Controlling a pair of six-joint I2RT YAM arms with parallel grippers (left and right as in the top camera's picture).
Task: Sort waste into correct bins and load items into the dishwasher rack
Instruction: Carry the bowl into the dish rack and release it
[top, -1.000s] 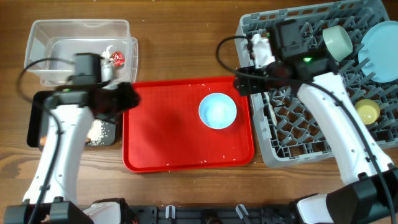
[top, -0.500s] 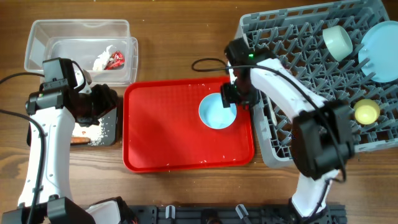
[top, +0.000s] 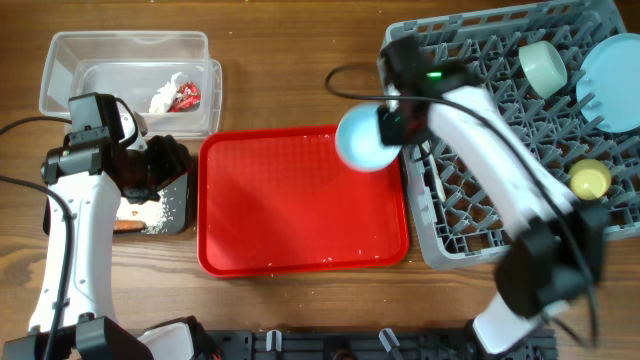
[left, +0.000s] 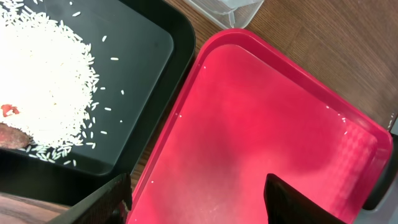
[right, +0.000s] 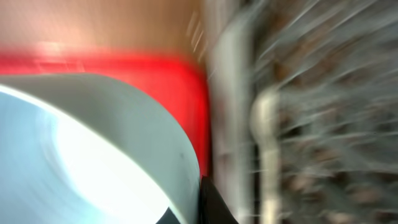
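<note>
My right gripper (top: 392, 125) is shut on the rim of the light blue bowl (top: 364, 139), which hangs above the red tray's far right corner, beside the grey dishwasher rack (top: 478, 58). In the blurred right wrist view the bowl (right: 93, 143) fills the left side, pinched at my gripper (right: 200, 198). The rack holds a mint-green bowl (top: 543, 66), a pale blue plate (top: 612, 66) and a yellow cup (top: 590, 180). My left gripper (left: 199, 211) stands open and empty over the red tray's left edge. Rice (left: 43, 68) and a brown scrap (left: 12, 135) lie in the black tray (left: 146, 37). The wrapper (top: 181, 95) lies in the clear tub (top: 128, 50).
The flat red tray (top: 300, 215) lies between the bins and the rack, with a few rice grains (left: 204, 66) on it. The black tray (top: 188, 205) sits just left of it, below the clear tub. A pale upright bar (right: 264, 137) shows blurred inside the rack (right: 311, 93).
My right gripper came down from the rack, closed on the light blue bowl and lifted it off the red tray towards the rack. My left arm drew back left, then stayed still.
</note>
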